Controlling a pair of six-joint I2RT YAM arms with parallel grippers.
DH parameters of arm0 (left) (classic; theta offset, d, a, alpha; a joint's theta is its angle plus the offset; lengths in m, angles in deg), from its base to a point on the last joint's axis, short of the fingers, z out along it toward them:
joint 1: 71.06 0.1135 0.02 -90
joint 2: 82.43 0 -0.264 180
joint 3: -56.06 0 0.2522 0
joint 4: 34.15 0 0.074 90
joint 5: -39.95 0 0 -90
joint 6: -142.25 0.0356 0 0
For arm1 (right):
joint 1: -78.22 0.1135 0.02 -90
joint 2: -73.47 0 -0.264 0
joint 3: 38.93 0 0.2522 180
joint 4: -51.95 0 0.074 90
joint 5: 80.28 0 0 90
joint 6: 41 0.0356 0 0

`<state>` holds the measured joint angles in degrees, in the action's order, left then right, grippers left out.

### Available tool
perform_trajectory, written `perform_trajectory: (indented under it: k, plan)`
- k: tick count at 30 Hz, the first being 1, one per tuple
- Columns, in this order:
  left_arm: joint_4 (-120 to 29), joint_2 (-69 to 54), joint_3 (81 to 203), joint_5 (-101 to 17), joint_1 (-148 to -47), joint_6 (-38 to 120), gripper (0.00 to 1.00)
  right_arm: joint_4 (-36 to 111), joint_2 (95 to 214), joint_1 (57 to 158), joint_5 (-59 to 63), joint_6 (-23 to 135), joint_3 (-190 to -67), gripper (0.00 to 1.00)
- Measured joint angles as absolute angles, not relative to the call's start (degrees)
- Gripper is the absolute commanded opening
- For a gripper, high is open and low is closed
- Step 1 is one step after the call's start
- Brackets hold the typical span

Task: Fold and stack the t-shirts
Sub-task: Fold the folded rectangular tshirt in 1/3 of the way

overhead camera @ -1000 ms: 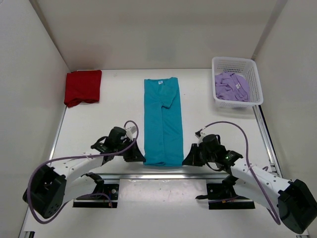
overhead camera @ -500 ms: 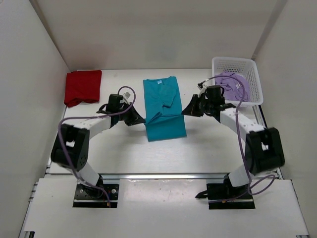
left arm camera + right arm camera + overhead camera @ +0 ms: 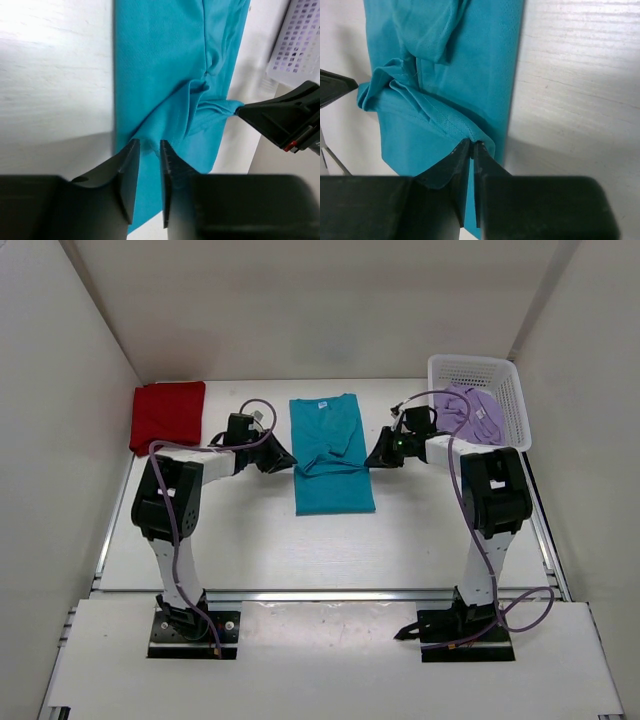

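Teal t-shirt (image 3: pixel 333 465) first, from the top camera: it lies in the middle of the desk (image 3: pixel 250 530), collar towards the far wall. A second ago it was a long strip with both grippers at its near hem. Now that hem is carried up and laid over the middle of the shirt, so the cloth is much shorter. The left gripper (image 3: pixel 287 461) and right gripper (image 3: pixel 372 461) flank it at the hem's new line. The red t-shirt (image 3: pixel 167 415) sits folded at the far left, and the lavender t-shirt (image 3: pixel 468 412) lies crumpled in the basket (image 3: pixel 480 366).

From the left wrist camera, the left gripper (image 3: pixel 149 145) has parted its jaws. A clear gap shows between them with teal t-shirt (image 3: pixel 160 65) beneath, so you have let go on this side. The right gripper (image 3: pixel 272 117) shows across the cloth, with the basket (image 3: pixel 300 40) behind it.

From the right wrist camera, the right gripper (image 3: pixel 471 145) is almost closed, the doubled hem of the teal t-shirt (image 3: pixel 485 50) meeting its tips. I judge it clenched on that edge. The top layer is rumpled near the left gripper (image 3: pixel 337 86).

To my eye the crosswise fold is down, so free the right side next, then smooth the bunching before stacking
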<state>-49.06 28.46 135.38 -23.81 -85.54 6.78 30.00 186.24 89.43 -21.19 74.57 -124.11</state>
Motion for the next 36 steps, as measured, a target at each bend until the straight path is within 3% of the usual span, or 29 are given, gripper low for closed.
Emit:
perform_trajectory:
  k: [4, 7, 8, 10, 12, 16, 20, 36]
  plan:
    - [-46.5, 25.9, 132.8, -24.1, -84.4, 5.3, 0.37, 30.9, 185.8, 89.6, -20.8, 75.1, -124.0, 0.34]
    - [-44.7, 19.9, 128.3, -25.3, -84.6, 4.5, 0.34, 31.8, 182.7, 90.4, -18.5, 74.9, -122.0, 0.40]
    - [-44.1, 17.1, 126.2, -25.7, -85.3, 4.3, 0.34, 31.8, 180.6, 90.8, -17.2, 74.7, -120.7, 0.38]
    - [-42.0, 11.9, 122.0, -27.0, -88.1, 4.2, 0.33, 32.2, 176.1, 92.3, -14.3, 74.0, -117.7, 0.15]
    - [-39.2, 8.9, 118.2, -27.6, -93.0, 4.1, 0.32, 33.3, 172.1, 94.5, -12.1, 73.5, -115.1, 0.01]
    - [-35.0, 12.5, 113.5, -26.9, -99.4, 3.7, 0.25, 35.2, 171.7, 99.5, -11.2, 72.5, -114.5, 0.00]
    - [-33.0, 18.6, 110.4, -26.2, -99.1, 2.6, 0.26, 35.0, 178.1, 103.9, -10.3, 71.2, -117.3, 0.00]
    - [-27.8, 15.3, 104.2, -26.7, -99.4, 3.7, 0.24, 37.7, 193.1, 107.2, -2.3, 70.5, -130.6, 0.00]
